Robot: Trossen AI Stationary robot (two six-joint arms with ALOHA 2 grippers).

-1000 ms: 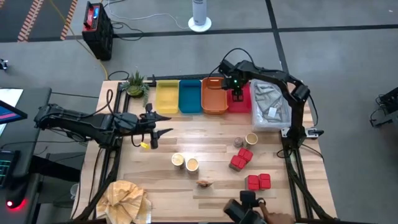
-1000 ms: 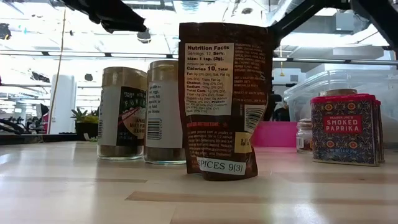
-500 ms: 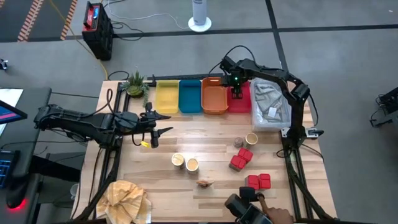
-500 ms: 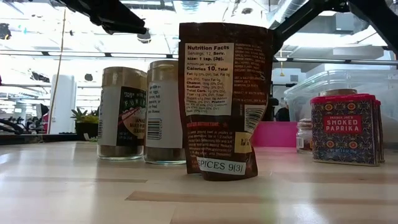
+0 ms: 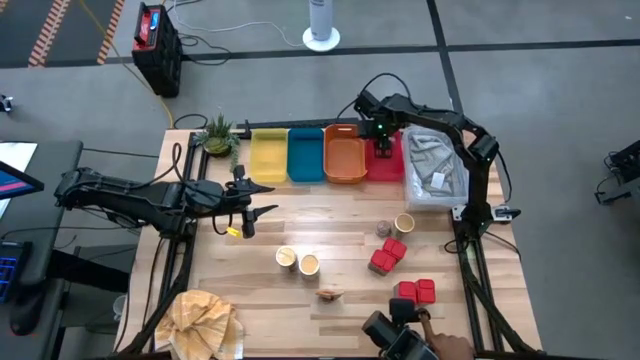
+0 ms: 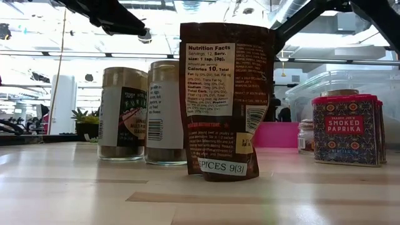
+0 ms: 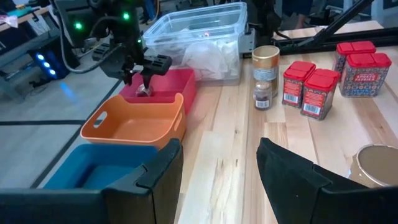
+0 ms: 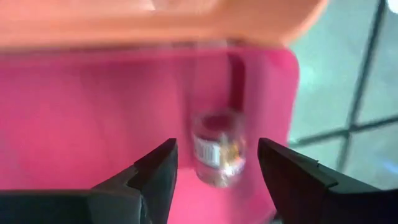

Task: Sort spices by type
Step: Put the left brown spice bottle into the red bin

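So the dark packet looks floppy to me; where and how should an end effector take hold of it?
Probably by the flat top edge of the dark packet, coming straight down. It stands upright and thin, so fingers closing across its two broad faces should pinch it without tipping it; its base sits on the table.

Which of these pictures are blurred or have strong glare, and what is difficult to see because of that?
Right wrist view: blurred, the small jar in the red tray shows only as a soft shape. Low view: bright ceiling light behind, so the dark-tan packet and the tubs stand backlit, though the packet's label is readable. High view: even light, everything small. Left wrist view: fairly sharp on the red packs.
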